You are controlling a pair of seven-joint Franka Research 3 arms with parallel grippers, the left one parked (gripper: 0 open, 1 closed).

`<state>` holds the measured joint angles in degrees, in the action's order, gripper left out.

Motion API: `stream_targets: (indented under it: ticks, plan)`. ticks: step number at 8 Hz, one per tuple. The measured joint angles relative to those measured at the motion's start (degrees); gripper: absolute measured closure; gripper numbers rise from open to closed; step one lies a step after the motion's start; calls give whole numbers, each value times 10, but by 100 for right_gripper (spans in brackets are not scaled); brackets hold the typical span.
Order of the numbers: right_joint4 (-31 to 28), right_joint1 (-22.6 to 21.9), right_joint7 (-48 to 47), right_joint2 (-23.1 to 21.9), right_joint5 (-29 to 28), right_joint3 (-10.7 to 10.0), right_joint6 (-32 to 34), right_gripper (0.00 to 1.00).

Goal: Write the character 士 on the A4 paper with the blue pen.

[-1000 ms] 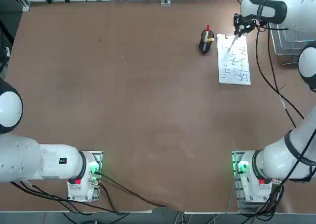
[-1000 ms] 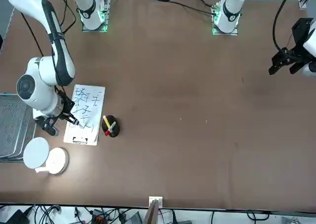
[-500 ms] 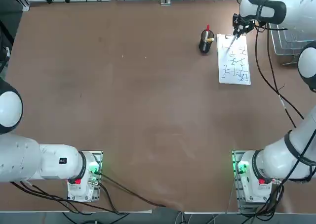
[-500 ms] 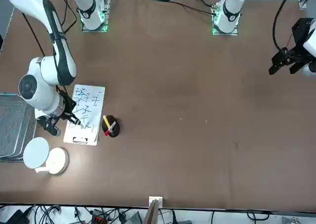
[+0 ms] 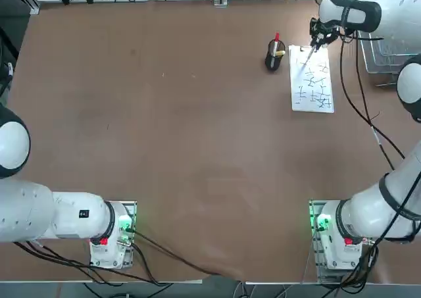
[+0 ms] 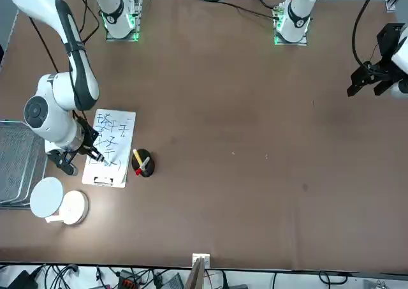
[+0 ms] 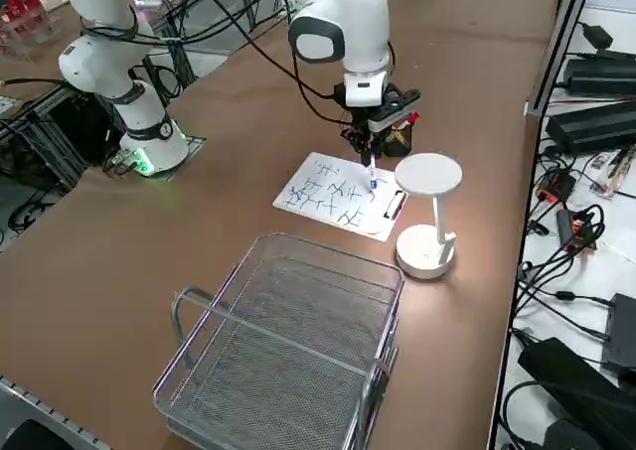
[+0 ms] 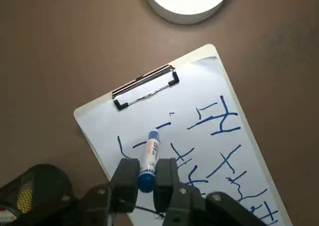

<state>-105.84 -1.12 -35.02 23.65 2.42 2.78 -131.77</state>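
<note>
Desk (image 5: 184, 133): brown, mostly bare.
A4 paper (image 5: 312, 81): far right, covered in dark characters.
Right pincer (image 5: 316, 41): above the sheet's far end, clamped on the blue pen (image 5: 308, 56).
Black cup (image 5: 275, 54): just left of the sheet, holding a red-topped pen (image 5: 277, 39).
Wire basket (image 5: 381, 54): right edge.

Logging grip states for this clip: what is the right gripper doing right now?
Right gripper: shut on the blue pen, tip down over the A4 paper near its clip.

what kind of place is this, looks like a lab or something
Most likely a robotics lab. Two robot arms are bolted to a brown table, cables and power bricks crowd its edges, and the right gripper holds the blue pen over the A4 paper.
</note>
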Motion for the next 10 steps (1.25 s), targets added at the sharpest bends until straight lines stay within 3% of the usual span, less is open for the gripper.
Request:
stream_targets:
  ticks: [10]
  plan:
    - [0,-2,-47,3,-10,32,-12,81]
